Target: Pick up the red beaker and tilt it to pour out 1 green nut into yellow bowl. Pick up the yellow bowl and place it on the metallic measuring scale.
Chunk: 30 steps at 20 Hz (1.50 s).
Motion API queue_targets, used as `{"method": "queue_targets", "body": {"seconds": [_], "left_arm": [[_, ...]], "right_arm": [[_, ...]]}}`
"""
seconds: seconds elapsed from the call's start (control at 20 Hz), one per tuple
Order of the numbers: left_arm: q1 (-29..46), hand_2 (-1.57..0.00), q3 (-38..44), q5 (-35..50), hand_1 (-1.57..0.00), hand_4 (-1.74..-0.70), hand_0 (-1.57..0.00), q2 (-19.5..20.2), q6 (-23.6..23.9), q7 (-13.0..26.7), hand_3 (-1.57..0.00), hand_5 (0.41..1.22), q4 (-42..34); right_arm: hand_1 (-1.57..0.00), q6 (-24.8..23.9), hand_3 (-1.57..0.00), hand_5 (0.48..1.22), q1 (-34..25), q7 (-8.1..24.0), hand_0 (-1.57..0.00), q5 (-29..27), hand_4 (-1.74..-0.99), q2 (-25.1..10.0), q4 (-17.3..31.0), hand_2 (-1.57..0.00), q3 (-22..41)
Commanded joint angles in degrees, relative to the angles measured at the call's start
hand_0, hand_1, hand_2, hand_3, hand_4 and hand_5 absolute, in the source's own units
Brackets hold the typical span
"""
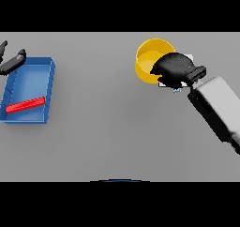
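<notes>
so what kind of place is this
Probably a bare test workbench: a plain grey table holding only a yellow bowl, a measuring scale and a blue tray with a red beaker in it.

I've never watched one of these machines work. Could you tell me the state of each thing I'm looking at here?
yellow bowl: upright, gripped at its right rim.
right robot hand: curled round the bowl's rim.
left robot hand: at the far left edge, fingers straight, holding nothing.
blue tray: flat on the table, open-topped.
red beaker: lying slanted inside the tray.
</notes>
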Motion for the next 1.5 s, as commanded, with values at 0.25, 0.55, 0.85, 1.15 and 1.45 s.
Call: {"method": "queue_targets", "body": {"seconds": [0.25,0.55,0.85,1.15,1.45], "left_arm": [[0.45,0.0,-0.14,0.2,0.0,-0.85,0.0,-0.01,0.34,3.06,0.0,0.76,-2.4],[0.3,0.0,-0.58,-0.27,0.0,-0.86,0.0,-0.18,0.47,4.38,0.0,0.784,-2.36],[0.55,0.0,-1.13,-0.7,0.0,-0.86,0.0,-0.64,0.78,4.52,0.0,0.809,-2.69],[0.56,0.0,-0.79,-0.37,0.0,-0.84,0.0,-0.19,0.19,4.4,0.0,0.783,-2.28],[0.62,0.0,-0.97,-0.44,0.0,-0.83,0.0,-0.1,-0.02,4.5,0.0,0.771,-2.47]], "right_arm": [[-1.57,-5.49,-1.15,1.221,-2.88,-0.9,-1.57,1.17,-1.741,-0.92,10.09,-1.55,-2.39],[-1.57,-10.19,-1.21,1.221,-3.26,-3.16,-1.57,1.72,-1.741,-0.79,19.51,-1.48,-4.2],[-1.57,-12.26,-1.37,1.221,-4.25,-3.95,-1.57,2.68,-1.741,1.93,26.7,-1.39,-5.34],[-1.57,-12.91,-1.45,1.221,-4.19,-5.24,-1.57,3.59,-1.741,2.23,30.05,-1.37,-5.9],[-0.96,-10.53,-0.69,1.014,-4.08,-4.05,-1.15,1.76,-1.559,2.82,29.81,-0.85,-7.7]]}}
